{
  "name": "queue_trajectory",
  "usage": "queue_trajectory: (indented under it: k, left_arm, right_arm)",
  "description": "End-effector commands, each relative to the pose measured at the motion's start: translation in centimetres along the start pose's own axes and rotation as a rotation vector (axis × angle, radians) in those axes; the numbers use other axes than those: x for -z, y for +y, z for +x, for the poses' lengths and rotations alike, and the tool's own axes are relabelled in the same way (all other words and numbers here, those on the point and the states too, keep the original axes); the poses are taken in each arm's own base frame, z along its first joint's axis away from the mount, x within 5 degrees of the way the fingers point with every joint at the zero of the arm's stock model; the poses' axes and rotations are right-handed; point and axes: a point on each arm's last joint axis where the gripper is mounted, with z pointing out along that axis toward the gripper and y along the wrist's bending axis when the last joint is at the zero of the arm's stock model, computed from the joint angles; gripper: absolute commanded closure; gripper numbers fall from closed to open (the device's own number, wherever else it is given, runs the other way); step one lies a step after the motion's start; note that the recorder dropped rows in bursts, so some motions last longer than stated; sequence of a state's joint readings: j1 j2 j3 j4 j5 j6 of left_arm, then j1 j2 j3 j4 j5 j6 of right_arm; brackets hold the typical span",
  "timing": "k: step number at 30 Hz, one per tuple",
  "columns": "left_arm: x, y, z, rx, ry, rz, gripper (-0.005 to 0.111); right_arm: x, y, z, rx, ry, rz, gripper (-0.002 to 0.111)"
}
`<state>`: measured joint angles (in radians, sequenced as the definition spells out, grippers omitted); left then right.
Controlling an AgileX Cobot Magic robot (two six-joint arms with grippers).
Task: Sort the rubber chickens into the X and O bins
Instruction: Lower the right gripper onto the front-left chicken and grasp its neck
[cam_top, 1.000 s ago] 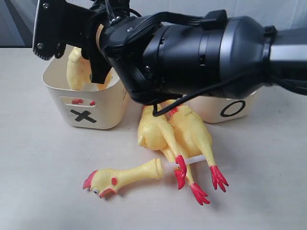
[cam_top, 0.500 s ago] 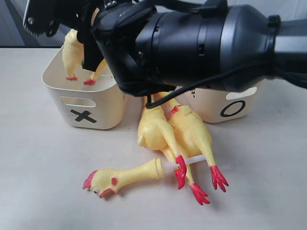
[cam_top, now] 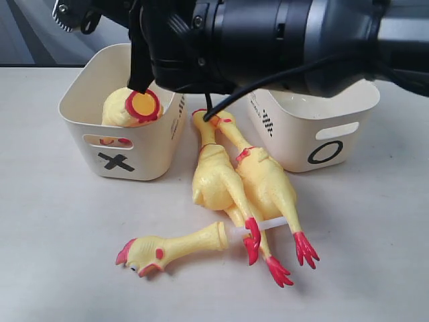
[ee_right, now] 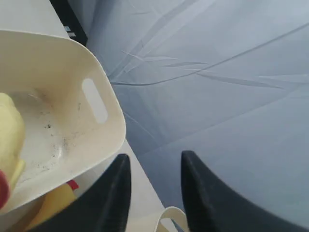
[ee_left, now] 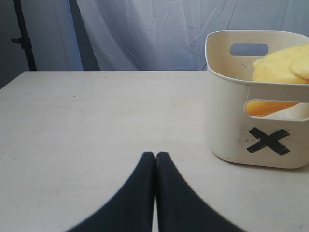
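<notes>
The headless body (cam_top: 127, 109) lies inside the X bin (cam_top: 144, 164), two whole chickens (cam_top: 213, 178) lie side by side on the surface (cam_top: 60, 235) between it and the O bin (cam_top: 295, 144), the loose head-and-neck (cam_top: 167, 249) rests near their feet, the left jaws are pressed together and empty, and the right jaws stand parted, gripping nothing.

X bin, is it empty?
No, a headless yellow chicken body with a red-rimmed hole sits inside the X bin.

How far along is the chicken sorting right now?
Done: the headless body sits in the X bin. In hand: nothing; the right claw is open by that bin, the left claw shut. Left: two whole chickens and the loose head lie on the table; no chicken shows in the O bin.
</notes>
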<state>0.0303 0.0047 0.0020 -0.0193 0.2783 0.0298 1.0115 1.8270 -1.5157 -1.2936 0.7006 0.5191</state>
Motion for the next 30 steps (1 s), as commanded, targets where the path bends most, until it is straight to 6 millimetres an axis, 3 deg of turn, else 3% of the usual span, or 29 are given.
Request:
queue_trajectory:
  k: [1,5,9,13,19,22,24,28,30]
  left_arm:
    - [0.1,0.0,-0.2,-0.004,-0.016,0.002,0.107]
    - [0.1,0.0,-0.2,-0.004,-0.016,0.002,0.107]
    - [0.1,0.0,-0.2,-0.004,-0.016,0.002,0.107]
    - [0.1,0.0,-0.2,-0.004,-0.016,0.002,0.107]
    - [0.1,0.0,-0.2,-0.004,-0.016,0.002,0.107]
    - [0.1,0.0,-0.2,-0.004,-0.016,0.002,0.107]
    - [0.1,0.0,-0.2,-0.004,-0.016,0.002,0.107]
    - [0.1,0.0,-0.2,-0.004,-0.016,0.002,0.107]
    - [0.1,0.0,-0.2,-0.004,-0.016,0.002,0.107]
  right_arm:
    - [1.2,-1.8,0.5,-0.086,0.073,0.051,0.074]
    - [1.6,-1.6,2.5,0.000,0.291,0.022,0.074]
    - [2.2,-0.8,3.5,-0.042,0.418,-0.090,0.074]
    - [3.6,0.6,3.6,-0.036,0.443,-0.339,0.074]
    - [7.1,3.6,3.0,0.075,0.381,-0.900,0.074]
    - [7.7,4.2,2.6,0.102,0.345,-0.952,0.074]
    - [7.7,4.5,2.4,0.108,0.337,-0.952,0.069]
    - [7.4,5.8,2.4,0.087,0.362,-1.020,0.044]
    - [6.8,6.9,2.6,0.100,0.385,-1.060,0.040]
